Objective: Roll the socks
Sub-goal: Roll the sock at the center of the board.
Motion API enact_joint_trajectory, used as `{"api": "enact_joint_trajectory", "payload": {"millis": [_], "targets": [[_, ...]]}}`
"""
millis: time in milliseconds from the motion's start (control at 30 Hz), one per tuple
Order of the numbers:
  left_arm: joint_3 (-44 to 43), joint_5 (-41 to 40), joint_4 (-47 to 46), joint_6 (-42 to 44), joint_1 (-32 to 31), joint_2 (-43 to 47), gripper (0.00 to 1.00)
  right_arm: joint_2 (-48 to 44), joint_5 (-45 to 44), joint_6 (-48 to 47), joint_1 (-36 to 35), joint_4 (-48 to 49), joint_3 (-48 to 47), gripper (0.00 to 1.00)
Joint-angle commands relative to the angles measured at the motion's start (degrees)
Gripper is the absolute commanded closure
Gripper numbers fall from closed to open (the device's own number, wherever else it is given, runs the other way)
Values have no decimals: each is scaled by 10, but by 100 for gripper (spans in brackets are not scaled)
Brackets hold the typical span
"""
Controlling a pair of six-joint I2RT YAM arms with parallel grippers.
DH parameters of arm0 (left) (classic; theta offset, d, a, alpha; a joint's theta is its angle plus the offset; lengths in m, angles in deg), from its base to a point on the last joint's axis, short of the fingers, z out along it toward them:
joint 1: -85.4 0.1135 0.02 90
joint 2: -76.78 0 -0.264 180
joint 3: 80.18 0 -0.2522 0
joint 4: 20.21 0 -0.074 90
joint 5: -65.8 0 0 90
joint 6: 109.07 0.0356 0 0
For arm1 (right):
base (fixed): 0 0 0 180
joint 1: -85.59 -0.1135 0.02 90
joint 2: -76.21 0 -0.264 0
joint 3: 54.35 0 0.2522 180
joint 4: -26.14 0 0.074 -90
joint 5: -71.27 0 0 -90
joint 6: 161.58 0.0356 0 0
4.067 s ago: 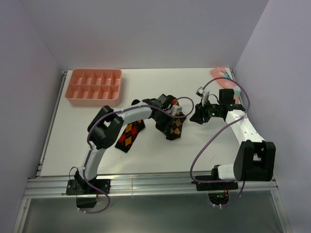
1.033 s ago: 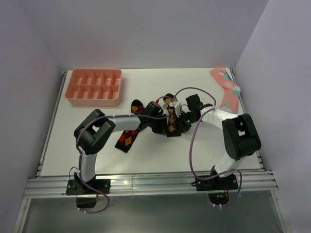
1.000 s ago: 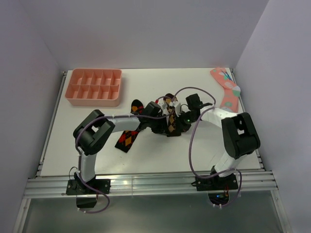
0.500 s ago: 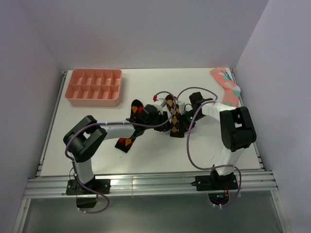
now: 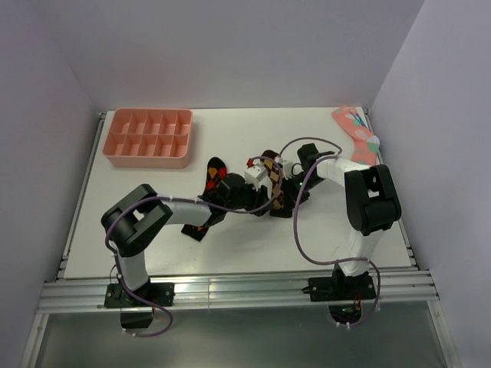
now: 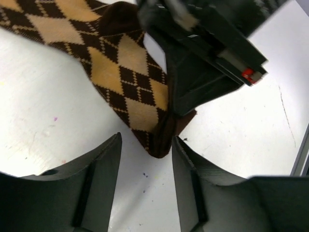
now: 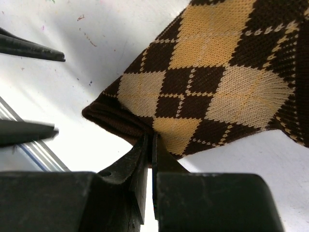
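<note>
The tan-and-orange diamond sock lies mid-table, its brown cuff end toward the front. My right gripper is shut on the folded cuff edge of this sock. My left gripper is open, and the sock's corner sits between its fingertips, close to the right finger. From above, the left gripper and right gripper meet at that end. The red-and-orange diamond sock lies flat to the left, partly hidden under the left arm.
A pink sock lies at the back right corner. A pink compartment tray stands at the back left. The right gripper's black body is right in front of the left fingers. Both arms' purple cables loop above the socks.
The left jaws have opened wider and let go of the sock's corner, and the left arm has shifted. The right gripper keeps its pinch on the cuff.
</note>
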Motion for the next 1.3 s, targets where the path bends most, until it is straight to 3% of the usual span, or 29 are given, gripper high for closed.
{"api": "enact_joint_trajectory", "payload": {"millis": [0,533,1267], "targets": [[-5,31,-38,51,-8,-8,48,22,-49,2,6,-31,-15,100],[-4,47,-43,99,-16,-37,43,50,-56,28,11,-60,-43,100],[-21,62,-86,72,-14,-79,44,63,-59,45,13,-68,-56,100]]}}
